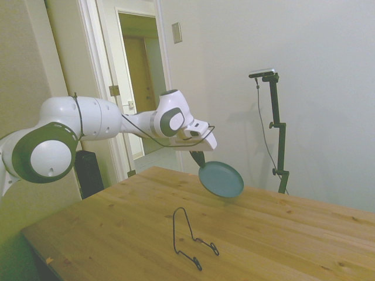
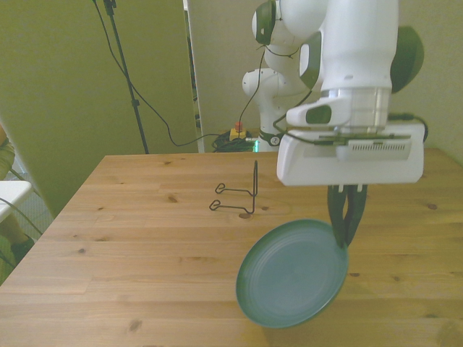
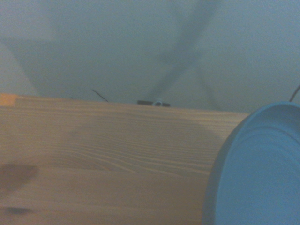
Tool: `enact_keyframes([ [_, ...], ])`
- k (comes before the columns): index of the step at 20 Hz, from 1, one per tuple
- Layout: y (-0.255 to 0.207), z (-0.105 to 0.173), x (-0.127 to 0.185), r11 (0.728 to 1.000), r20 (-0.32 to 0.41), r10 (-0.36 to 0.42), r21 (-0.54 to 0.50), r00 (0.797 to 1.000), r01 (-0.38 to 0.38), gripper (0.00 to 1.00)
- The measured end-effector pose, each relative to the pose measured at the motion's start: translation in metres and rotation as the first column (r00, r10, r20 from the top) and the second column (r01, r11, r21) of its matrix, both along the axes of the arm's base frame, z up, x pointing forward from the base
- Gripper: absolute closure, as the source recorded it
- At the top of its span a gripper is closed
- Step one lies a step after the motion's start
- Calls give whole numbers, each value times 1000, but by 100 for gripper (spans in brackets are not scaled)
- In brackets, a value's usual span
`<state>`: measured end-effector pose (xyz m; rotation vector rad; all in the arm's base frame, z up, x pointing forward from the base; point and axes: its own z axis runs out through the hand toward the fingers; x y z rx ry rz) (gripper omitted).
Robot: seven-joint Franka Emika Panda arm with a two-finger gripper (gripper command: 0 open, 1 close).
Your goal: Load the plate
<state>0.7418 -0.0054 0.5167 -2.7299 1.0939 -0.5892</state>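
One tool (image 2: 346,235), fingers closed on the rim of one teal plate (image 2: 293,275) held tilted above the tabletop (image 2: 145,238); one black wire stand (image 2: 239,196) stands apart

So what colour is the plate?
Plain teal blue-green, no pattern; the plate shows best in the front view.

One plate (image 2: 293,275), one wire stand (image 2: 237,196)

White rounded arm (image 1: 88,120), dark grey joint caps, thin black cable, black pincer (image 2: 346,235)
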Motion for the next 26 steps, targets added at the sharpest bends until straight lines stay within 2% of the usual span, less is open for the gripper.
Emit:
enact_keyframes([
  [5,-11,62,-24,989,52,6,150,999,-14,100],
  [8,-25,82,-40,969,62,16,244,998,-31,100],
  [11,-43,85,-58,938,45,37,342,998,-50,100],
  [15,-74,82,-74,937,33,18,348,999,-28,100],
  [19,-77,78,-78,936,30,30,349,999,-38,100],
  [22,-85,87,-87,912,47,28,408,998,-45,100],
  [26,-108,104,-116,875,59,34,481,998,-59,100],
])
